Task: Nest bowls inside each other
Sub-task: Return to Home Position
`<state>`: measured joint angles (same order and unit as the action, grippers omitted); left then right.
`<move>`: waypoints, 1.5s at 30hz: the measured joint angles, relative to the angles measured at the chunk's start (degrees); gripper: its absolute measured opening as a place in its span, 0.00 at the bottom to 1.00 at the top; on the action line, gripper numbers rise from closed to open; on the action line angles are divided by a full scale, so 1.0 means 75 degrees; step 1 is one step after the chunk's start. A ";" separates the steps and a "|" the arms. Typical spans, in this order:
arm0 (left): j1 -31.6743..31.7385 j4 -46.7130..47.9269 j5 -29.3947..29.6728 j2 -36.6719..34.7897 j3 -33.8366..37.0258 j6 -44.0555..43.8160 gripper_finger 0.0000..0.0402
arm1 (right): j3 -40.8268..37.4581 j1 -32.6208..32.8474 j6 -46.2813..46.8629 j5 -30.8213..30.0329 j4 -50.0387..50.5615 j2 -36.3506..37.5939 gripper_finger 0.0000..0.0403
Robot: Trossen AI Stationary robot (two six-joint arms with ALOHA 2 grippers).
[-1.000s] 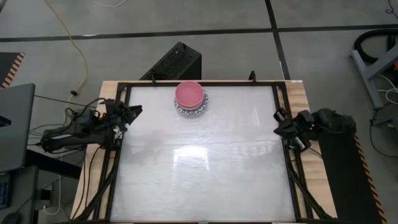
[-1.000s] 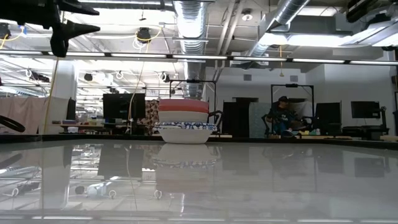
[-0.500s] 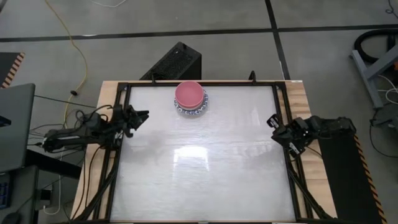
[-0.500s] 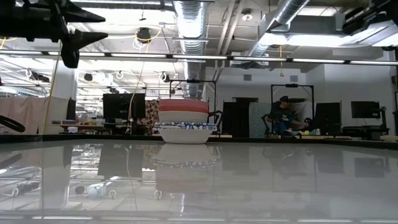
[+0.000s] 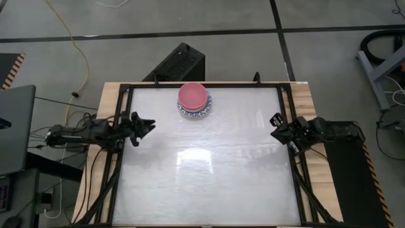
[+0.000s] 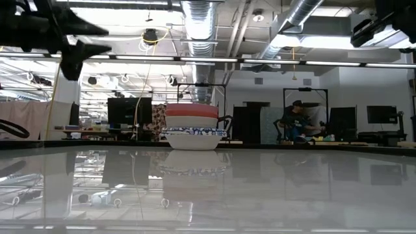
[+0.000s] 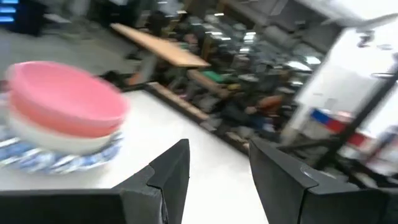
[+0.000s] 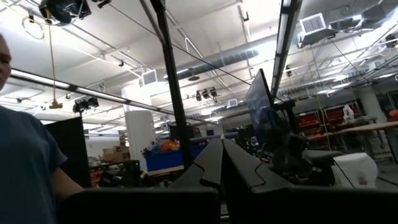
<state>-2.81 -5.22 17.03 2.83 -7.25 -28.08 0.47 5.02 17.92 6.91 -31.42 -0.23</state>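
Note:
The bowls stand nested in one stack [image 5: 193, 99] at the middle of the table's far edge, the lowest bowl's base on the tabletop. A pink bowl [image 7: 62, 99] is on top, a pale one sits under it, and a blue-patterned one [image 6: 193, 133] is at the bottom. My left gripper [image 5: 147, 123] hovers open over the table's left edge, pointing toward the table's right edge, with nothing between its fingers [image 7: 171, 171]. The stack lies ahead of it toward the far side. My right gripper [image 5: 275, 126] hovers shut at the table's right edge, tipped upward [image 8: 222, 146].
A black frame [image 5: 202, 85] rims the glossy tabletop. A black box [image 5: 177, 63] stands beyond the far edge and a laptop [image 5: 12, 126] is off the left side. A person's sleeve [image 8: 25, 168] shows in the right wrist view. Another person sits far behind [image 6: 296, 123].
Both grippers have sunk lower. My left gripper has gone toward the table's right and near edges, coming over the tabletop. My right gripper has crept toward the table's left edge and tipped further upward. The stack of bowls has stayed where it was.

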 joint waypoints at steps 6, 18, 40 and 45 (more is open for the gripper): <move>-0.0798 0.0762 0.0904 0.0000 0.0027 0.0185 0.39 | 0.0000 -0.0303 0.0167 0.0161 0.0398 0.0000 0.07; -0.1431 -0.0053 0.0369 0.0146 0.0880 -0.0508 0.39 | -0.0003 -0.0717 0.0204 0.0734 0.0433 0.0000 0.07; -0.1431 -0.0812 -0.1239 0.0052 0.0822 0.1516 0.39 | -0.0006 -0.1760 -0.0448 0.0843 0.3739 -0.0003 0.07; -0.1428 -0.0861 -0.1300 -0.0096 0.0877 0.1904 0.39 | -0.0003 -0.1792 -0.0800 0.0840 0.3790 -0.0016 0.07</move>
<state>-13.52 -11.67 7.28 2.11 -0.67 -13.79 0.45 -8.43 11.91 13.21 -2.99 -0.35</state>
